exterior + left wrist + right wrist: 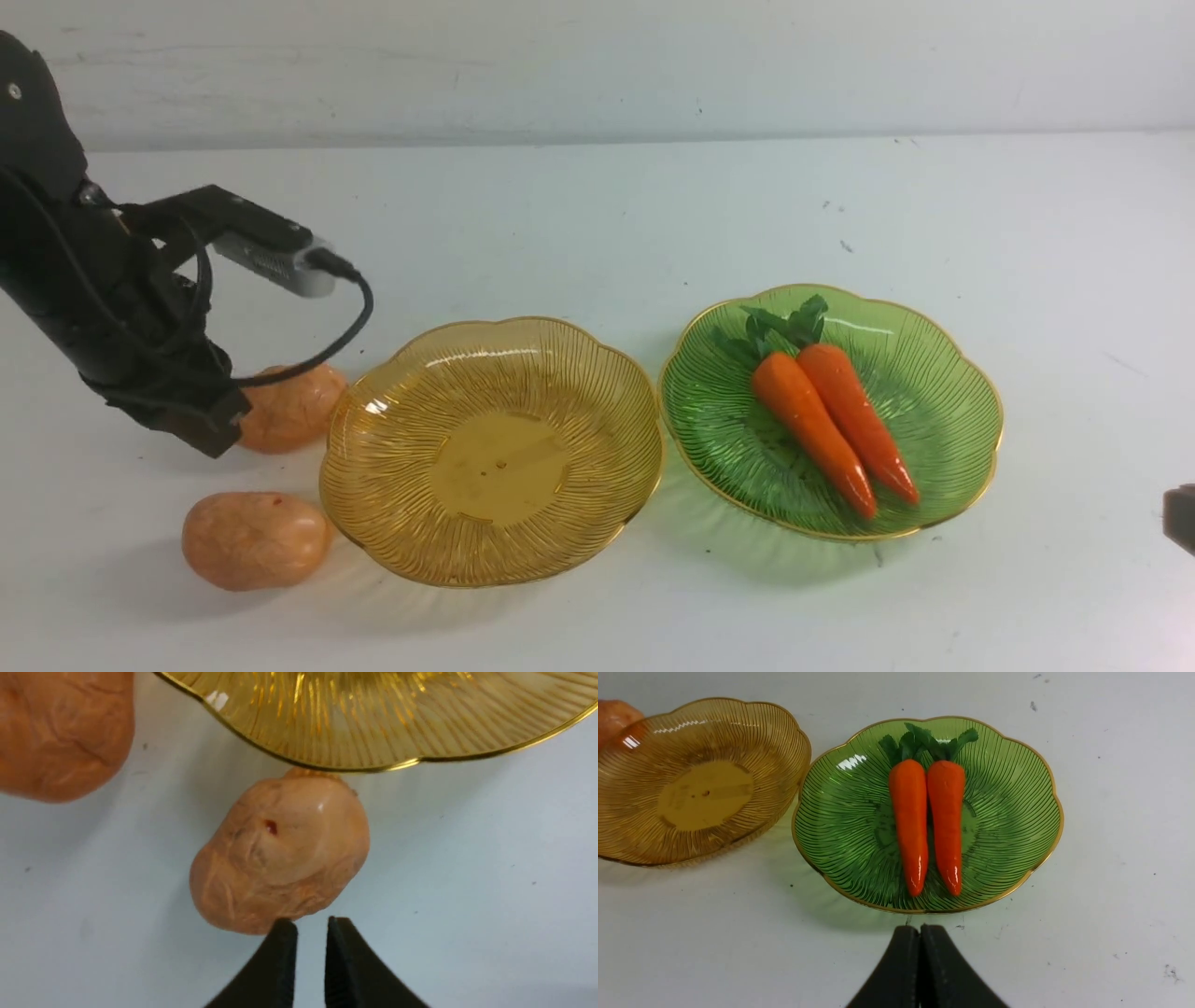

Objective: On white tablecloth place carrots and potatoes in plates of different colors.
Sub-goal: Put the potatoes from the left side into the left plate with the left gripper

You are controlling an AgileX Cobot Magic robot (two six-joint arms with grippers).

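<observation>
On the white tablecloth, two orange carrots lie side by side in the green plate; they also show in the right wrist view. The amber plate beside it holds nothing. Two potatoes lie on the cloth left of the amber plate, a far one and a near one. My left gripper hovers by the near potato. In the left wrist view its jaws stand a narrow gap apart, empty, just short of the near potato. My right gripper is shut and empty, in front of the green plate.
The near potato touches the amber plate's rim. A cable from the left wrist camera hangs over the far potato. Only a dark corner of the right gripper shows at the right edge. A pale wall runs along the back.
</observation>
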